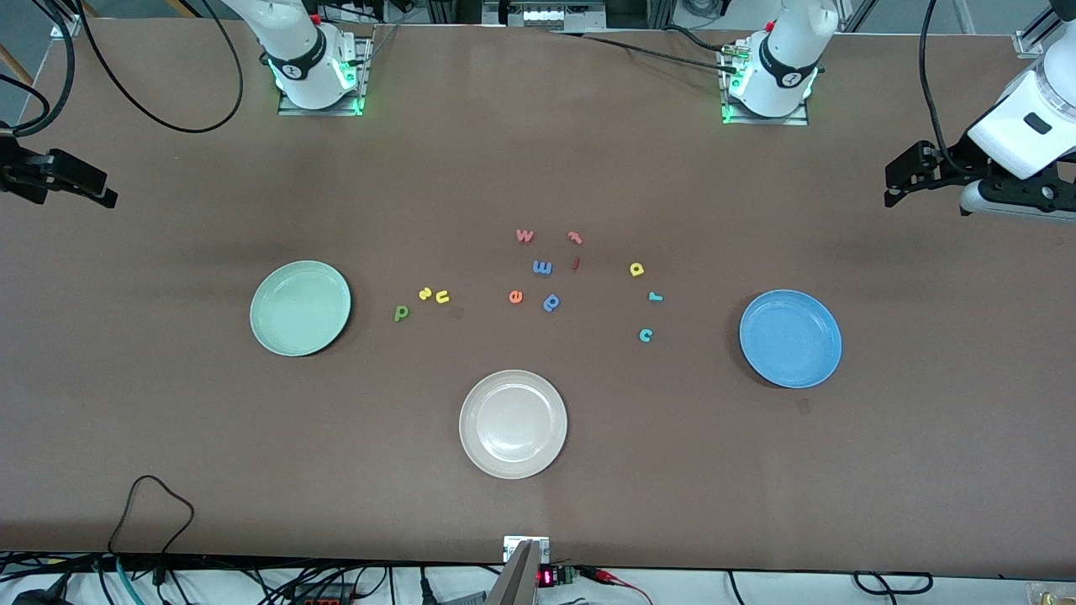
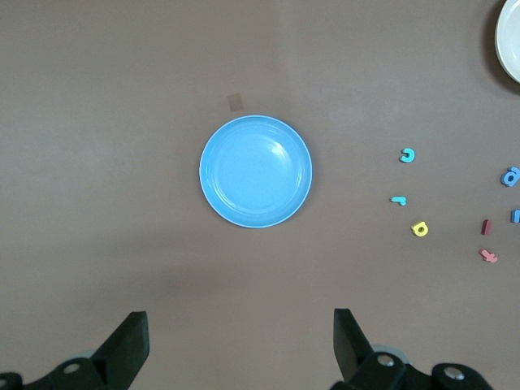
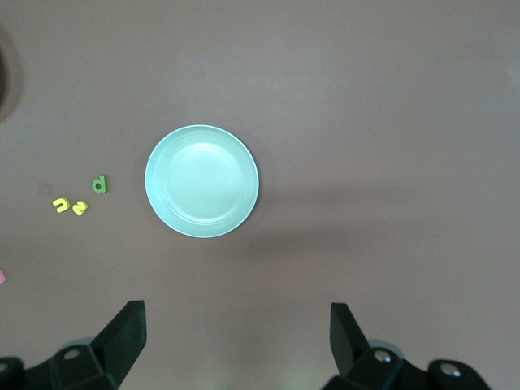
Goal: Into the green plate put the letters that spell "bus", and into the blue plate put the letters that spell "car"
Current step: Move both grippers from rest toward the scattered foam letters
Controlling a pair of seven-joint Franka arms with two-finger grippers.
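Note:
The pale green plate (image 1: 300,307) lies toward the right arm's end, with the dark green b (image 1: 402,313) and the yellow s (image 1: 425,293) and u (image 1: 442,296) beside it. The blue plate (image 1: 790,338) lies toward the left arm's end, with the teal c (image 1: 646,335), teal r (image 1: 656,296) and yellow a (image 1: 636,269) beside it. My left gripper (image 1: 893,183) hangs open and empty over bare table past the blue plate (image 2: 255,171). My right gripper (image 1: 97,189) hangs open and empty over bare table past the green plate (image 3: 201,180).
A white plate (image 1: 513,423) sits nearer the front camera, mid-table. Loose in the middle lie a blue m (image 1: 542,267), a blue p (image 1: 551,302), an orange e (image 1: 516,296) and red letters (image 1: 524,235). A black cable (image 1: 151,504) loops at the front edge.

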